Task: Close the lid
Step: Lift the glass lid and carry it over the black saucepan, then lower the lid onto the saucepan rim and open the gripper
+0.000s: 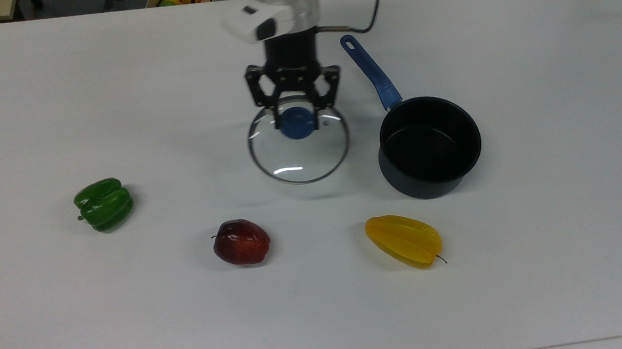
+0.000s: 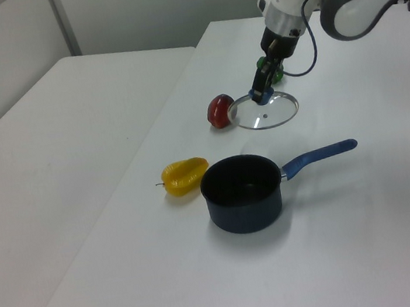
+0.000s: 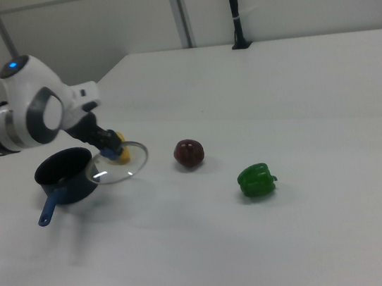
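The hand (image 1: 296,121) is clamped on the blue knob (image 1: 296,124) of the lid (image 1: 299,147), one finger on each side of the knob, and it holds the lid in the air above the tabletop (image 1: 543,234), with a faint shadow under it. In the top view the lid hangs near the middle of the tabletop, just beside the pot (image 1: 429,146) on the top view's left, not over it. The pot is open and stands on the tabletop, its blue handle (image 1: 371,71) pointing toward the far edge. A red apple (image 1: 241,242) and a yellow starfruit (image 1: 403,240) lie nearer the front edge, and a green pepper (image 1: 104,204) lies toward the left edge in the top view
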Tool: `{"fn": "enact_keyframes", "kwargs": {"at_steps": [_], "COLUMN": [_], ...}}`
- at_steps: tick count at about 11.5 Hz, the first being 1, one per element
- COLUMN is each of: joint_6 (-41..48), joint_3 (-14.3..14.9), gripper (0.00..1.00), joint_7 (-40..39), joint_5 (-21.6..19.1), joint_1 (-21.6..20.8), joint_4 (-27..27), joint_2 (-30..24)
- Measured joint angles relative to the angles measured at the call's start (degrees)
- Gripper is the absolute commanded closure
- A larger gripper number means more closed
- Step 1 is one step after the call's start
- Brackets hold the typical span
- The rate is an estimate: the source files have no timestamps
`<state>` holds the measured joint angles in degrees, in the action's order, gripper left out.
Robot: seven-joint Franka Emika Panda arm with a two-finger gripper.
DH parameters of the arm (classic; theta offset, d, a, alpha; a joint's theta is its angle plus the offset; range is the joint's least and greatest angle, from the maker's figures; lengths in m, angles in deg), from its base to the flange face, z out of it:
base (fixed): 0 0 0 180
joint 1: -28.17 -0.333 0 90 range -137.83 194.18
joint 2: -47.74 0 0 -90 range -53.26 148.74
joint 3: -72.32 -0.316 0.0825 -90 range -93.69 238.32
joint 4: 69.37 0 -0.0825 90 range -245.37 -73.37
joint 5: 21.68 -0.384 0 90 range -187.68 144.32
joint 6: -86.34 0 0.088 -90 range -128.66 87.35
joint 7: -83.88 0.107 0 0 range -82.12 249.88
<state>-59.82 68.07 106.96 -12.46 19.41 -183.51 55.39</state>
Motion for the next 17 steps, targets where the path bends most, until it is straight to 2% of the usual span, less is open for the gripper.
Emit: {"fn": "enact_keyframes", "kwargs": {"at_steps": [2,5,7,11,17], "joint_6": [5.0,12.72,13.68,12.83,12.16], "joint_3": [-0.14,-0.16,-0.14,-0.12,-0.13], "gripper": [0.54,0.54,0.54,0.54,0.54], "joint_7": [4.87,5.58,5.62,10.45,13.42], "joint_5": [2.26,2.41,2.62,7.89,8.23], "joint_1": [-5.15,-10.63,-12.91,-15.46,-17.42], "joint_4": [3.78,11.32,14.58,15.46,16.3], "joint_2": [-0.03,2.22,5.32,8.71,11.16]}}
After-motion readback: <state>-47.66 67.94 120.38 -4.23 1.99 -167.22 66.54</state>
